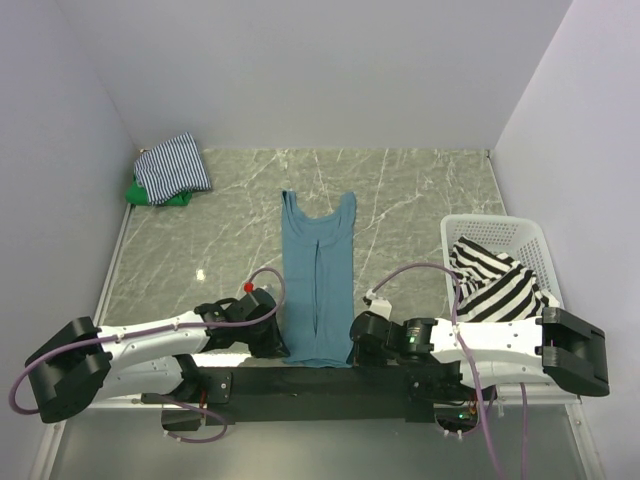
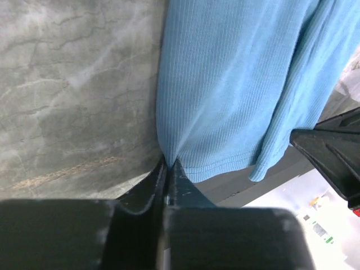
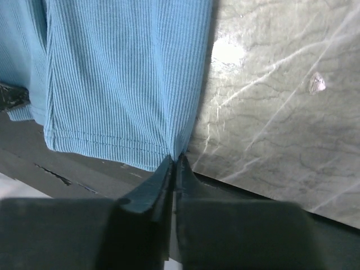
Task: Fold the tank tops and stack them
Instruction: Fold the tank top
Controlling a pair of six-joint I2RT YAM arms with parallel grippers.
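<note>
The left gripper [image 2: 169,164] and right gripper [image 3: 175,160] are each pinching tightly closed on a bottom corner of the teal tank top [image 1: 318,290], which is lying flat to the left of the basket [image 1: 500,230].

Teal-blue ribbed-knit tank top [image 1: 318,280] flat at centre of grey marble tabletop [image 1: 230,230], lengthwise, straps toward far side, hem at near edge. Both long sides folded inward, edges meeting along middle. Hem corners pinched: left gripper [image 2: 169,163] clamped on left corner, right gripper [image 3: 174,157] on right corner. Thin navy-white striped cloth top [image 1: 172,165] folded, lying on green cloth top [image 1: 145,193] in far left corner. Bold black-white striped cloth top [image 1: 495,285] crumpled in white plastic lattice basket [image 1: 490,222], right side.
</note>
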